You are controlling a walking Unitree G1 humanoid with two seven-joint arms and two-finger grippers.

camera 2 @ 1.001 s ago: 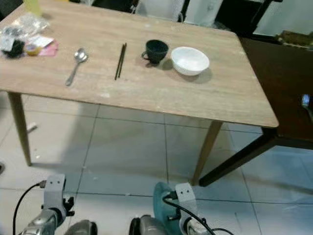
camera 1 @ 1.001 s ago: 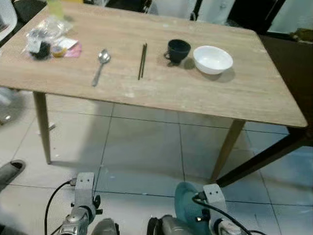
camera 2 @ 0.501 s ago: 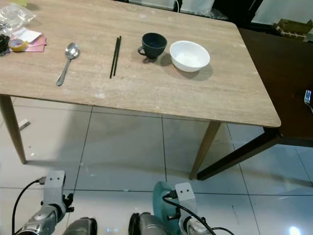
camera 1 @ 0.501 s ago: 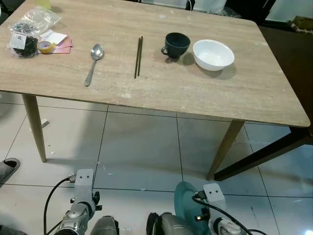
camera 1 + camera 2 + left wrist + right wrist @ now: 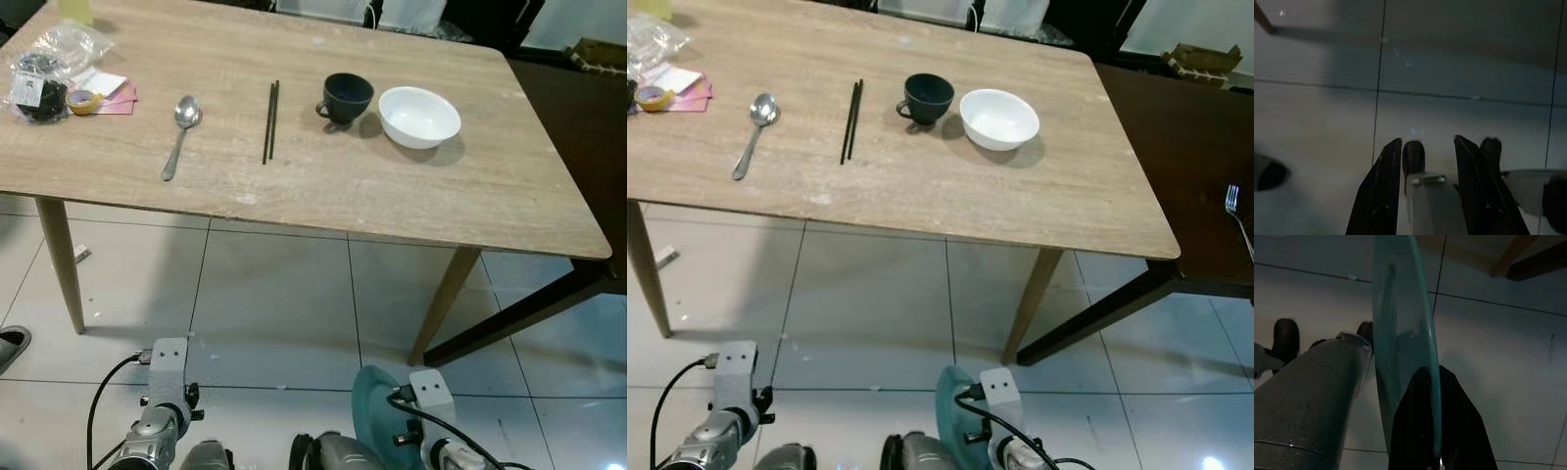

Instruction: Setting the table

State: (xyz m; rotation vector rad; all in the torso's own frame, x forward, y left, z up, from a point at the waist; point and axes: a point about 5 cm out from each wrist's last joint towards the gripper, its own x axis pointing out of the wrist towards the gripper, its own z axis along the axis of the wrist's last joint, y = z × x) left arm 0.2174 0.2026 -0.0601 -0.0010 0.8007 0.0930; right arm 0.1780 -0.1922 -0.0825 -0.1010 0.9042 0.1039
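The right pincer [image 5: 1422,431] is clamped on the rim of a round teal glass plate [image 5: 1400,333], held edge-up, low above the tiled floor. The light wooden table [image 5: 323,186] lies ahead and higher, nearer this arm's side. The left pincer [image 5: 1425,186] hangs parted, holding nothing.

On the desk [image 5: 323,186] I count one spoon [image 5: 179,132], one pair of chopsticks [image 5: 270,120], one cup [image 5: 346,98], one bowl [image 5: 419,116]; my end effector [image 5: 1422,431] carries one plate [image 5: 1400,338].
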